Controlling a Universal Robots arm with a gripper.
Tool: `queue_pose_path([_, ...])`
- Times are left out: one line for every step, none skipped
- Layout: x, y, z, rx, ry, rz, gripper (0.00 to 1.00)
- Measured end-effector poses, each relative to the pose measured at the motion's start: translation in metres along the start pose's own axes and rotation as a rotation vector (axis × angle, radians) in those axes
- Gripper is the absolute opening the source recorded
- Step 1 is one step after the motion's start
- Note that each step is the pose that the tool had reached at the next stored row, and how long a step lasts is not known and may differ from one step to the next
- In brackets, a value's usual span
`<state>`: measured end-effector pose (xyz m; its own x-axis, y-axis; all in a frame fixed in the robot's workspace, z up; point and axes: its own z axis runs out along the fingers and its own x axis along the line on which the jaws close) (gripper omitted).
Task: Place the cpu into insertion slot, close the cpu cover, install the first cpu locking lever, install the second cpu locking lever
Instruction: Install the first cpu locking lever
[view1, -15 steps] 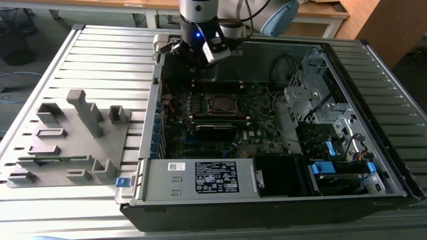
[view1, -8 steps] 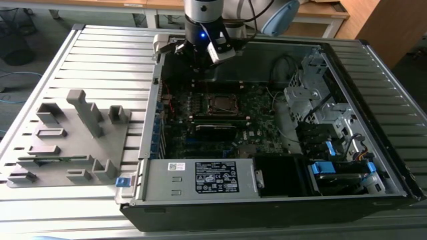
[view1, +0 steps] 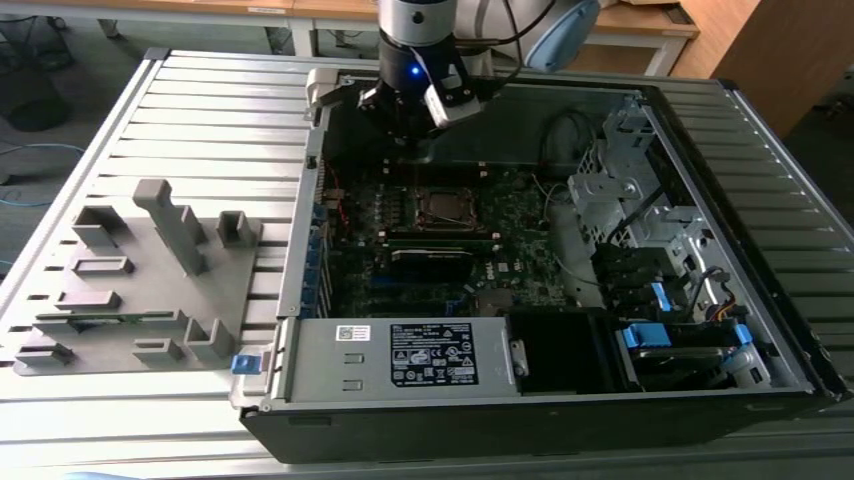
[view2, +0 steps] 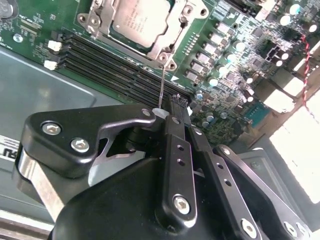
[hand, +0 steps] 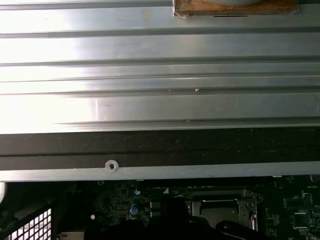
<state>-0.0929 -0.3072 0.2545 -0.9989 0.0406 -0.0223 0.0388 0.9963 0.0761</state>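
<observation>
One thin locking lever (view2: 161, 85) beside tip of gripper (view2: 162, 113), which is shut on nothing. Cpu (view2: 134, 19) lies flat in insertion slot (view1: 442, 206), mid motherboard (view1: 521, 225), cpu cover (view2: 167, 45) down over it. Lever looks stiff, springy, slippery wire; best held near tip. Cpu light, easy to break.

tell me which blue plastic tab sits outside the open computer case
The small blue tab beside the grey moulded fixture tray, on the exterior view's left; the other blue tabs are inside the black metal case.

The hand (view2: 167, 114) sits against the thin locking lever (view2: 161, 85) near the covered cpu (view2: 137, 17).
</observation>
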Motion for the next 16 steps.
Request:
queue_pose_path([-0.0012, 0.0000, 0.0001, -0.0001, 0.0000, 0.000, 0.11])
queue_pose_path([-0.0025, 0.0001, 0.0001, 0.0000, 0.0000, 0.000, 0.11])
queue_pose_path([-0.0037, 0.0001, 0.0002, 0.0000, 0.0000, 0.000, 0.11])
queue_pose_path([-0.0052, 0.0002, 0.0002, 0.0000, 0.0000, 0.000, 0.11])
queue_pose_path([-0.0065, 0.0002, 0.0003, 0.0000, 0.0000, 0.000, 0.11])
queue_pose_path([-0.0076, 0.0003, 0.0003, 0.0000, 0.0001, 0.000, 0.11])
queue_pose_path([-0.0085, 0.0003, 0.0003, 0.0001, 0.0001, 0.000, 0.11])
queue_pose_path([-0.0089, 0.0003, 0.0004, 0.0001, 0.0001, 0.000, 0.11])
queue_pose_path([-0.0090, 0.0003, 0.0004, 0.0000, 0.0000, 0.000, 0.11])
queue_pose_path([-0.0090, 0.0003, 0.0004, 0.0000, 0.0000, 0.000, 0.11])
queue_pose_path([-0.0091, 0.0003, 0.0005, -0.0001, -0.0001, 0.000, 0.11])
queue_pose_path([-0.0091, 0.0003, 0.0004, 0.0000, 0.0000, 0.000, 0.11])
queue_pose_path([-0.0091, 0.0003, 0.0004, -0.0009, 0.0000, 0.000, 0.11])
queue_pose_path([-0.0092, 0.0003, 0.0004, -0.0055, 0.0003, 0.000, 0.11])
queue_pose_path([-0.0092, 0.0001, 0.0004, -0.0122, 0.0005, 0.000, 0.11])
queue_pose_path([-0.0091, -0.0002, 0.0004, -0.0191, 0.0007, 0.001, 0.11])
